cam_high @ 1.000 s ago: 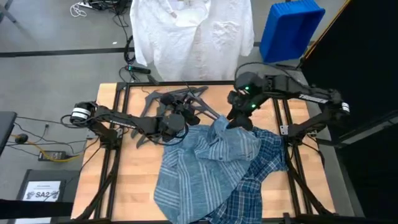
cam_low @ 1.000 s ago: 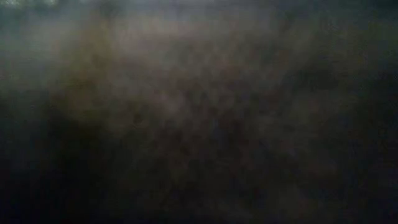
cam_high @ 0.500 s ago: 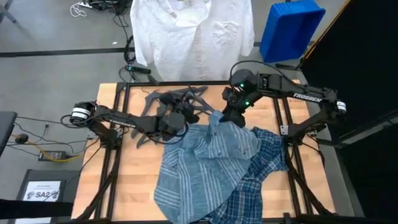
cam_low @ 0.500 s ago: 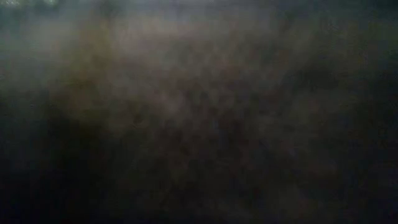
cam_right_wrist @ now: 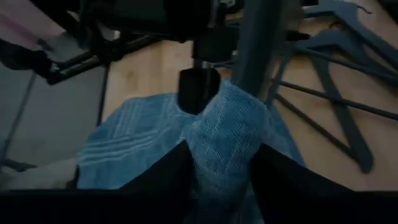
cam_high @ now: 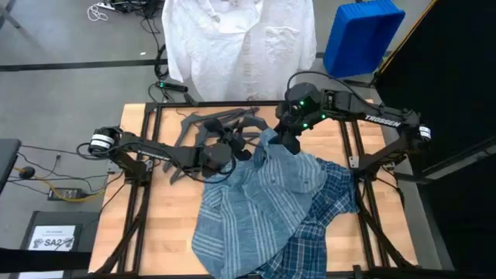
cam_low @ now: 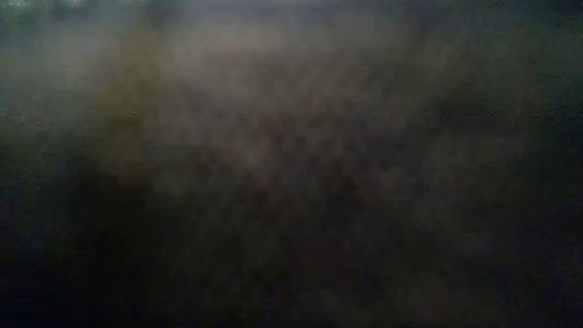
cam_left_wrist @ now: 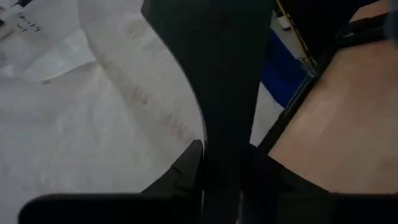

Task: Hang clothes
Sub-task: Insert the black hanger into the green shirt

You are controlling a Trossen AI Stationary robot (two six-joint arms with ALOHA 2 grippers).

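Note:
A light blue striped shirt (cam_high: pixel 256 201) lies spread over the table's near middle, partly on top of a darker plaid shirt (cam_high: pixel 329 205). My right gripper (cam_high: pixel 280 143) is shut on the striped shirt's far part. My left gripper (cam_high: pixel 231 149) is shut on a dark grey hanger (cam_left_wrist: pixel 217 74), beside a heap of hangers (cam_high: pixel 221 122) at the far middle. The two grippers are close together. A white shirt (cam_high: pixel 240 46) hangs beyond the table's far edge. The low view is dark and shows nothing that I can make out. My left gripper pinches a flat dark arm of the hanger (cam_left_wrist: pixel 222 168) between its two fingers; the arm runs on past the fingertips. Which part of the hanger this is, I cannot tell. My right gripper pinches a bunched fold of the striped shirt (cam_right_wrist: pixel 221 149) between its two fingers, from above. The cloth rises to a peak at the fingers, and the rest of the shirt lies on the table.
A blue bin (cam_high: pixel 360 35) stands beyond the table's far right corner. The black frame rails (cam_high: pixel 147 155) run along the table's left and right sides. Bare wood (cam_high: pixel 167 225) shows at the near left.
My right gripper has gone toward the table's left and a little toward the far edge, drawing the striped shirt's far part with it toward the hangers and my left gripper. The shirt's near part has stayed on the table.

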